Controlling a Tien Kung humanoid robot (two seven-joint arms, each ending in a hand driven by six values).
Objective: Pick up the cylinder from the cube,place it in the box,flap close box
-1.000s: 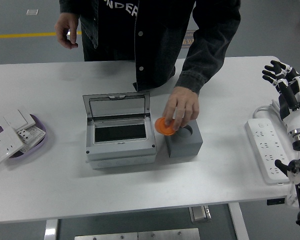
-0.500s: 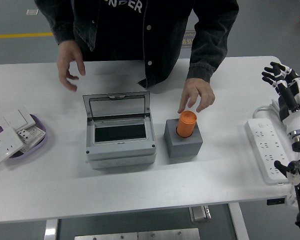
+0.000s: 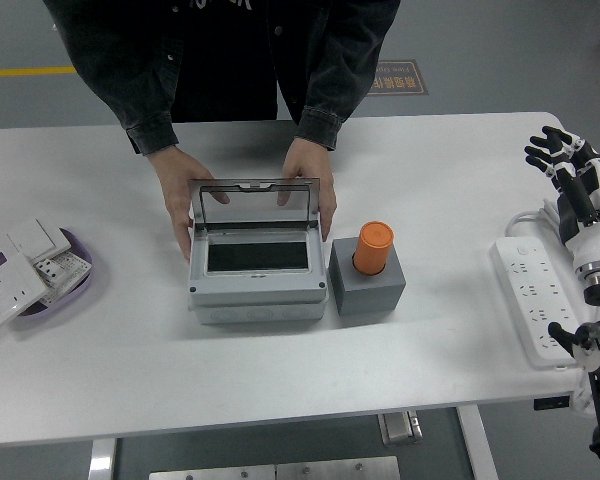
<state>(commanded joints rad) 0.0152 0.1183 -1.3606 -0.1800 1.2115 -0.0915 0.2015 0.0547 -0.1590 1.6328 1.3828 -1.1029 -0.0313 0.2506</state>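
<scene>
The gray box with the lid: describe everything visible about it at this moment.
The gray box looks like plastic, rectangular, with a screw at each front corner and a dark rectangular opening in its top. Its hinged, clear-paned lid stands open and upright at the far side. It sits on the white table, close beside the gray cube. A person's hands hold both sides near the lid.

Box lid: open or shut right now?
Open. The lid stands raised behind the grey box, its dark inside exposed; the person's hands grip both sides.
</scene>
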